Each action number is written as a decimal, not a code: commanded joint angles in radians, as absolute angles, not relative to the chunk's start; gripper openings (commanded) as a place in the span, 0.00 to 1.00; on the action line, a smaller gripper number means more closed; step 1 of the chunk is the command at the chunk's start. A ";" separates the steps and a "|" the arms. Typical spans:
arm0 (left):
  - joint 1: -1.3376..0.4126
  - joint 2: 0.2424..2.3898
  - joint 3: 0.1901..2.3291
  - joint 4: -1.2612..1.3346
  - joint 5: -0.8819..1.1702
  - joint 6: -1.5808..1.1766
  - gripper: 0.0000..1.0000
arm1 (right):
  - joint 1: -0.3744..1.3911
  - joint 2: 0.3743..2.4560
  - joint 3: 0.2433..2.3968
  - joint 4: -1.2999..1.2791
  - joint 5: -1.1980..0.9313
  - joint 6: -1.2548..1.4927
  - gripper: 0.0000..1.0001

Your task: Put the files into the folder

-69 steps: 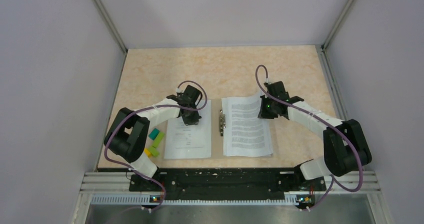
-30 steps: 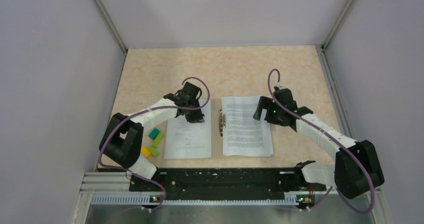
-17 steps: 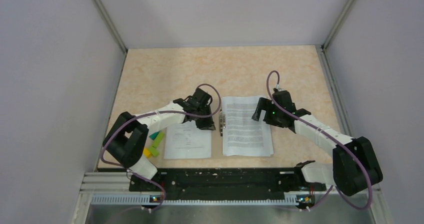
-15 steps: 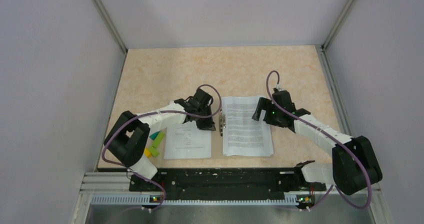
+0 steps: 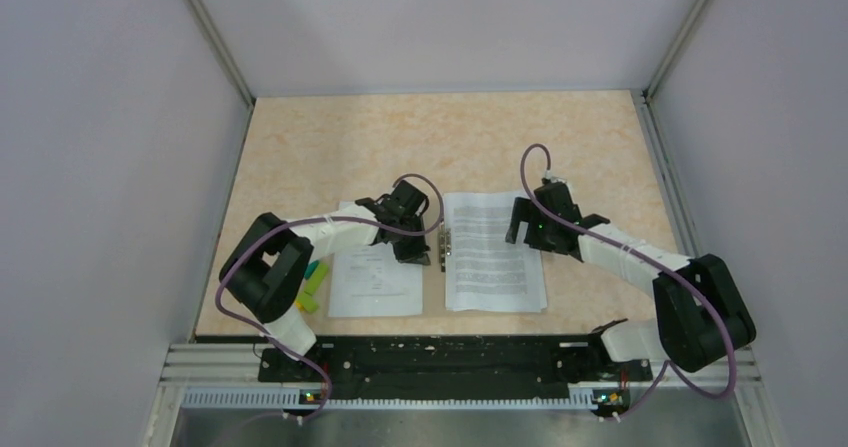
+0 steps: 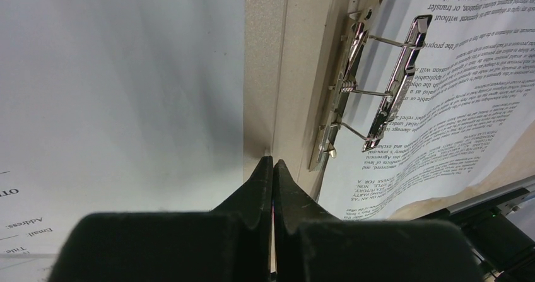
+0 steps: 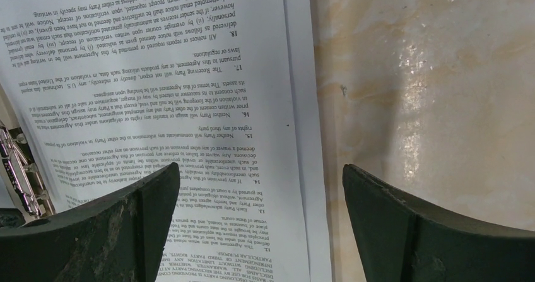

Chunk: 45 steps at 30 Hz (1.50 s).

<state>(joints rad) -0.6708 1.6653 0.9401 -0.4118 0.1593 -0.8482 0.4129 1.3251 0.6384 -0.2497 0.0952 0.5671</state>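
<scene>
Left end effector [image 6: 272, 163] has its two black fingers pressed together with nothing visibly between them. The tips rest at the crease of the thin tan-brown cardboard folder [image 6: 293, 67], between the edge of a mostly blank white paper sheet [image 6: 126, 74] and the small silver metal clip fastener [image 6: 378, 83]. The clip's wire arms reach over the inner edge of a second white sheet covered in dense black text [image 6: 454, 111]; whether they clamp it I cannot tell. Both sheets lie flat on the opened folder, near the middle of the desk's near edge.

Right end effector [image 7: 261, 168] is spread wide and empty, straddling the printed sheet's outer edge, with one finger over paper and the other over the speckled beige desk [image 7: 429, 74].

The step in hand looks like steadying the spine. It is best done by pressing straight down with light force, clear of the clip, so neither sheet creeps or wrinkles.

Small green and yellow blocks [image 5: 310, 285] sit towards the near left corner.
</scene>
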 commanded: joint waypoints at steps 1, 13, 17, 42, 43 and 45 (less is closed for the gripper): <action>-0.675 1.678 0.933 -0.387 0.144 -0.863 0.00 | 0.452 1.352 0.692 -0.208 0.117 0.564 0.99; -0.677 1.691 0.933 -0.384 0.152 -0.864 0.00 | 0.523 1.395 0.722 -0.210 0.135 0.585 0.99; -0.679 1.693 0.934 -0.383 0.152 -0.865 0.00 | 0.530 1.397 0.727 -0.225 0.154 0.588 0.99; -0.684 1.697 0.930 -0.385 0.143 -0.870 0.00 | 0.548 1.353 0.704 -0.256 0.138 0.627 0.99; -0.684 1.698 0.928 -0.384 0.144 -0.870 0.00 | 0.548 1.350 0.698 -0.254 0.134 0.630 0.99; -0.684 1.699 0.928 -0.383 0.146 -0.870 0.00 | 0.553 1.343 0.692 -0.255 0.133 0.635 0.99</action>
